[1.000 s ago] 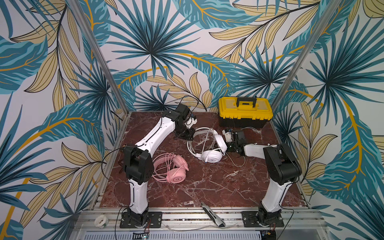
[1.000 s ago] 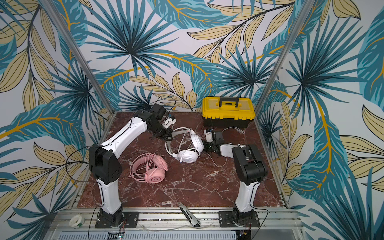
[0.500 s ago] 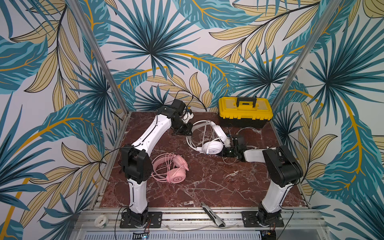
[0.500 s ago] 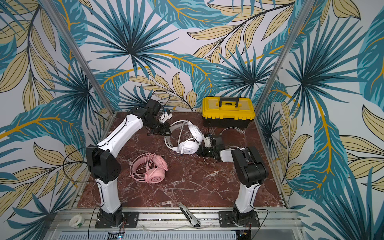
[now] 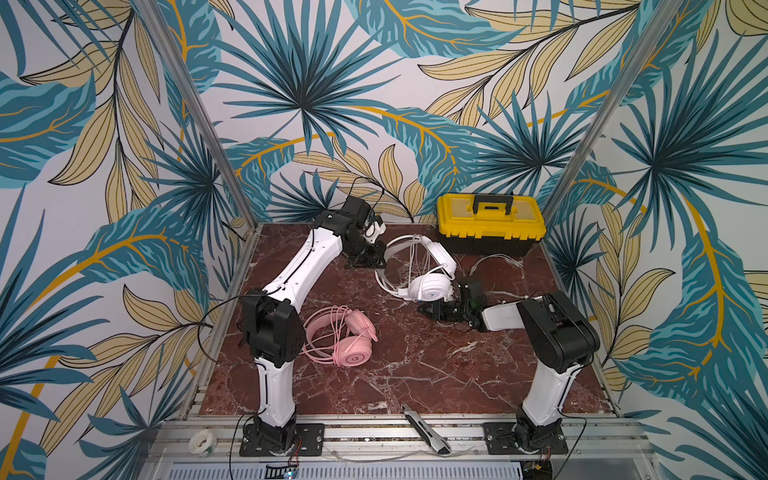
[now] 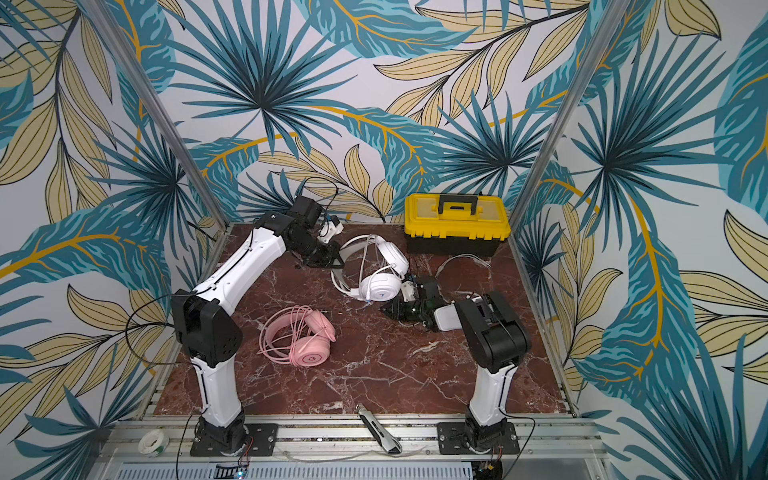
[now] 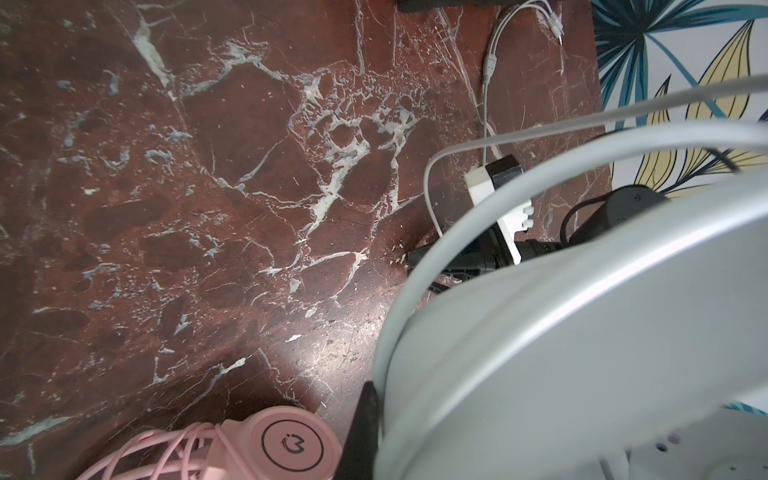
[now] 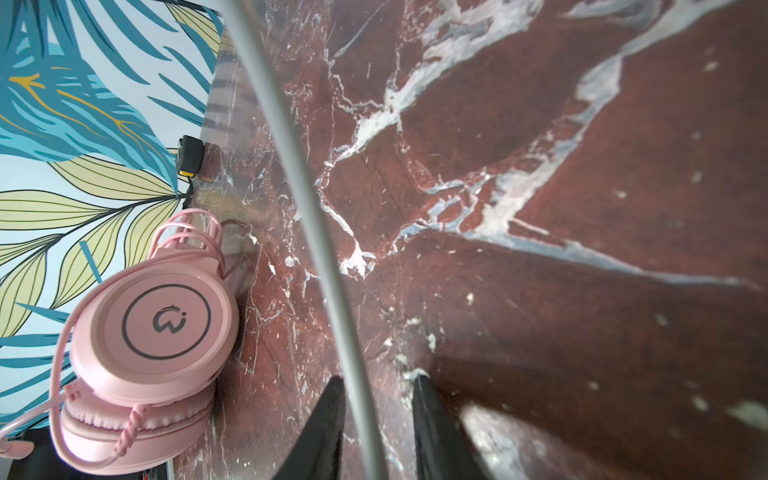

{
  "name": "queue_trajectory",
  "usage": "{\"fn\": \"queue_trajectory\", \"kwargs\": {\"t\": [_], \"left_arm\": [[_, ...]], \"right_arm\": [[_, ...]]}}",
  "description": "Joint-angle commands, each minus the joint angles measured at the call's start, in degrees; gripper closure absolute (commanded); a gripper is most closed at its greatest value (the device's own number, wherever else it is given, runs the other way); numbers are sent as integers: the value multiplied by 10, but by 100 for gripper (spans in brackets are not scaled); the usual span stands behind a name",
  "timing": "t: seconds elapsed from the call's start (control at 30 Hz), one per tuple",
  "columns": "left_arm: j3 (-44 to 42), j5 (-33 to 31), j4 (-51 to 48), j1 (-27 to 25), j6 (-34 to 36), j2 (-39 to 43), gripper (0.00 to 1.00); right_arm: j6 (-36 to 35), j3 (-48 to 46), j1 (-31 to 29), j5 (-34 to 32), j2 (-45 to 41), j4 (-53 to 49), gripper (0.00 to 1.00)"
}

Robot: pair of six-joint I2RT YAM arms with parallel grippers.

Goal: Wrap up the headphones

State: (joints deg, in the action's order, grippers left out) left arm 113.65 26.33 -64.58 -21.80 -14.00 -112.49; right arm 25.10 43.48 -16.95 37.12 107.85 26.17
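- The right gripper (image 8: 378, 377) has narrowed its jaws over the last second, but a gap remains. In the right wrist view the white cable (image 8: 307, 187) runs between the two black fingers (image 8: 328, 415) and lies against one of them, not yet pinched from both sides.
- That gripper has also shifted. A second ago it sat beside the white headset (image 5: 430, 286) on the toolbox side; now it lies low over the table (image 5: 415, 374), just in front of the lower earcup (image 6: 380, 289).
- The left gripper (image 5: 374, 259) is closed on the headband (image 7: 582, 332) at the rear of the table. It has drawn the headset slightly back and up, so the band arches above the earcup.
- Cable strands already hang across the headband in both top views. The plug end (image 5: 498, 258) trails loose in front of the yellow toolbox (image 5: 490, 220).
- The pink headset (image 5: 353, 349) lies unmoved near the left arm's elbow, its cable already coiled round it.
- My reading: the white one is the job in hand. The right jaws are closing to take a fresh hold on the slack for another turn, while the left steadies the frame.
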Motion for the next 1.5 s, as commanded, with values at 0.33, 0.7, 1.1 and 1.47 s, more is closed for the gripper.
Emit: {"fn": "queue_trajectory", "kwargs": {"t": [0.33,0.7,1.1,1.47], "left_arm": [[16,17,57,18,-61,-7,100],[16,9,70,32,-86,-7,100],[4,-20,98,46,-127,-8,100],[-26,-100,127,55,-202,2,100]], "right_arm": [[3,-72,-14,4,-7,-36,70],[-8,-71,-23,9,-20,-84,62],[-15,-75,-38,3,-40,-117,75],[-24,-99,-79,-55,-144,-178,91]]}}
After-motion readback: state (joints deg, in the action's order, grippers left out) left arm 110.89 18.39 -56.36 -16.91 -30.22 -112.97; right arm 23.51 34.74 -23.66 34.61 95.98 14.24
